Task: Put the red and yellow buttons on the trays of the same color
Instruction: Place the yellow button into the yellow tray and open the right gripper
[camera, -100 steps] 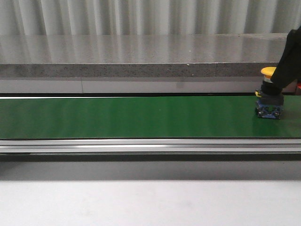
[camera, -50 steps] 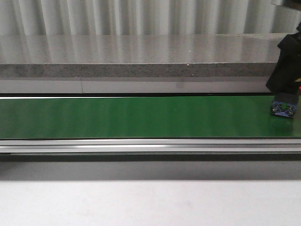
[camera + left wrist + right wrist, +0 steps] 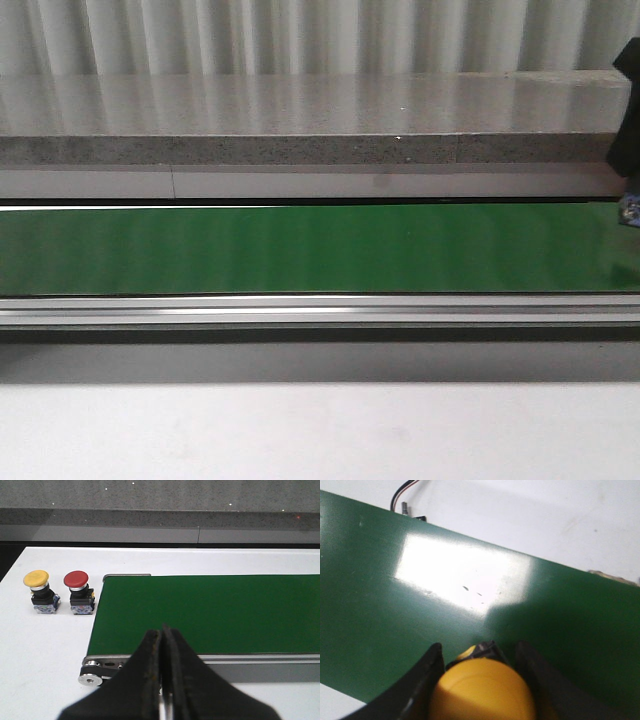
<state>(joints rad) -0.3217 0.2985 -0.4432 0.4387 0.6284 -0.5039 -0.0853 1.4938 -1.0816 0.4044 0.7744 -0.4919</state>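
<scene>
grip first: our right gripper (image 3: 482,672) clenches the yellow button (image 3: 482,690) above the green belt (image 3: 410,595). we keep it upright toward the unseen yellow tray. left gripper (image 3: 162,645) is pressed closed, empty.

Left gripper (image 3: 162,680) jaws pressed together, right gripper (image 3: 482,672) jaws clamped (around something)
</scene>
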